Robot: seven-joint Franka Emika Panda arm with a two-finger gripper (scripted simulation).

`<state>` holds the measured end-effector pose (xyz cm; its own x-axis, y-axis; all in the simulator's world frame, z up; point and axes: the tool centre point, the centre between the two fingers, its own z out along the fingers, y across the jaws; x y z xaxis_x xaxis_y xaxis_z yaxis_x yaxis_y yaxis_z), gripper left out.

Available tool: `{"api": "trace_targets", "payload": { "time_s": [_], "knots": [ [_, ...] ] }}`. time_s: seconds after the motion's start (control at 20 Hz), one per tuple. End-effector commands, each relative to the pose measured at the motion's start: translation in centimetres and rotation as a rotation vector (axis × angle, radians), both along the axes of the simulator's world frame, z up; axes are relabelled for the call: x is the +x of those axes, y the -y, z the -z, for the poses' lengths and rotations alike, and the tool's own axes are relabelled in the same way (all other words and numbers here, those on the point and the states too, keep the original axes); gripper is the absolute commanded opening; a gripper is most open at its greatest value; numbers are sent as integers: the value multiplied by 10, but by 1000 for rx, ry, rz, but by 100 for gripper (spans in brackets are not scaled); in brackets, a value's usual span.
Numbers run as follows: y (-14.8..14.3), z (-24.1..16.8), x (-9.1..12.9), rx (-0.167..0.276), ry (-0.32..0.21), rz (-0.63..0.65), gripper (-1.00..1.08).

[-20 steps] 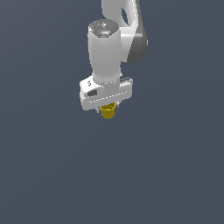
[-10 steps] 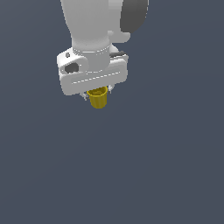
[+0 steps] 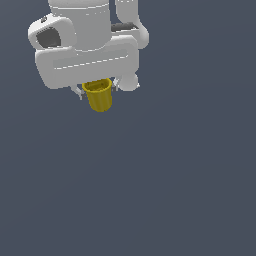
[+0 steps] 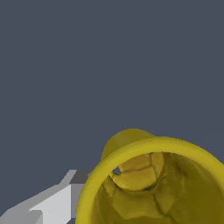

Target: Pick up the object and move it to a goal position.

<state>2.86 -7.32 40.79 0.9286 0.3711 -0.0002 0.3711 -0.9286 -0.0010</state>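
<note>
I keep my pincer [image 3: 98,89] clamped on the yellow cup [image 3: 99,96] by its rim, so I should carry it smoothly, without jerks, upright.

Plain slate-blue backdrop [image 3: 190,175] (flat, evenly lit).
</note>
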Motion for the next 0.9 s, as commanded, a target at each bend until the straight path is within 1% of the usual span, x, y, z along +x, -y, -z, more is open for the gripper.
{"api": "trace_targets", "payload": {
  "time_s": [0.0, 0.4, 0.85],
  "knots": [
    [5, -16, 4, 0, 1, 0, -100],
    [15, -47, 14, -1, 1, 0, -100],
    [20, -61, 19, -1, 1, 0, -100]
  ]
}}
